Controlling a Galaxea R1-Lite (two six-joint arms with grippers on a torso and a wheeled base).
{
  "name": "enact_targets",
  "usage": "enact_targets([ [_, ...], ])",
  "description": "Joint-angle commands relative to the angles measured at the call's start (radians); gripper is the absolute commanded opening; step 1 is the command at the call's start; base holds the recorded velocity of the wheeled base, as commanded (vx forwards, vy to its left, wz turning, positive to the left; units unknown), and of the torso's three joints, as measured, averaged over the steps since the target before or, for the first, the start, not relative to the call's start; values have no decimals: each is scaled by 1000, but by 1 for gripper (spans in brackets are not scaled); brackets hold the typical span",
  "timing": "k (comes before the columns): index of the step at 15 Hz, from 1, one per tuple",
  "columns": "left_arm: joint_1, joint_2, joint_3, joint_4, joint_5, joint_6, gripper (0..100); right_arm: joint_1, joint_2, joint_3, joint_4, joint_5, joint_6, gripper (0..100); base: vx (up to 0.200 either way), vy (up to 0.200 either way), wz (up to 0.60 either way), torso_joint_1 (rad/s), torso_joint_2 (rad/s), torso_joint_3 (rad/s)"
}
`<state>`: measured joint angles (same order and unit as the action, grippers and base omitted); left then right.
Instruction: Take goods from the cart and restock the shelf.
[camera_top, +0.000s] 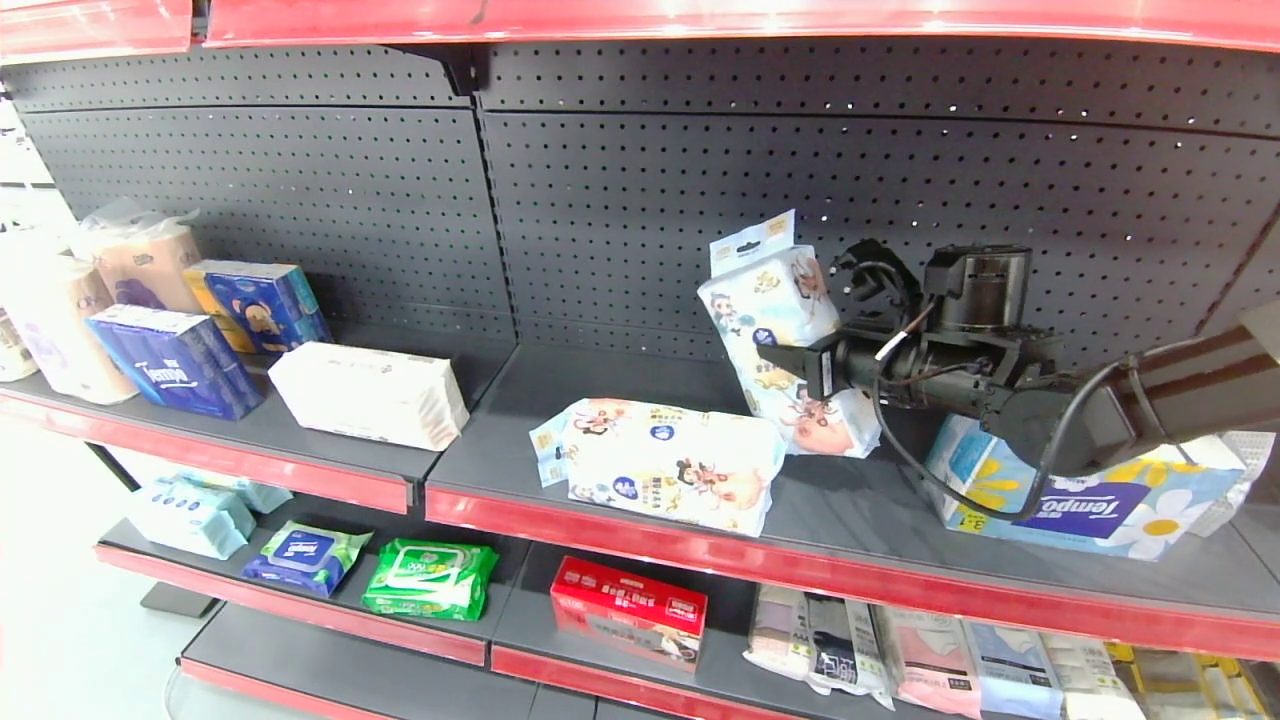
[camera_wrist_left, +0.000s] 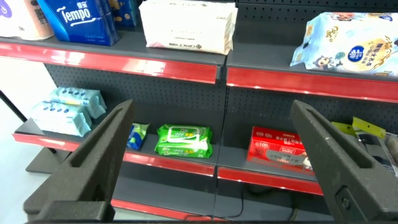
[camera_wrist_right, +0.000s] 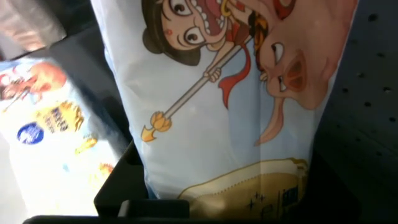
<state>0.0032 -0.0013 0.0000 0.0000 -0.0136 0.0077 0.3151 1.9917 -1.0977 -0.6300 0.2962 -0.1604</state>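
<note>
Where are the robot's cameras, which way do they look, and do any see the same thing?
Head view: on the head, looking forward and down at the shelf; the right arm shows, right gripper holding the upright cartoon pack.
Left wrist view: on the left wrist, facing the lower shelves; the open left gripper frames a green pack.
Right wrist view: on the right wrist, close against that upright pack.
Shared: head and left wrist views both see the lying cartoon pack.

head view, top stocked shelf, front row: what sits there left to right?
blue tissue pack → white tissue pack → cartoon pack lying flat → upright cartoon pack, in the right gripper → flower-print tissue pack
</note>
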Motion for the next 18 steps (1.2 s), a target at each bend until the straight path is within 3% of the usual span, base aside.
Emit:
enact_targets([
  [1, 0, 1, 0, 0, 0, 0, 100, -42, 10, -54, 70, 64, -28, 0, 0, 0, 0, 0, 0, 0],
  [8, 0, 1, 0, 0, 0, 0, 100, -44, 87, -254, 343, 77, -100, 0, 0, 0, 0, 0, 0, 0],
  [18, 0, 1, 0, 0, 0, 0, 100, -1, 144, -415, 484, 44, -271, 0, 0, 0, 0, 0, 0, 0],
])
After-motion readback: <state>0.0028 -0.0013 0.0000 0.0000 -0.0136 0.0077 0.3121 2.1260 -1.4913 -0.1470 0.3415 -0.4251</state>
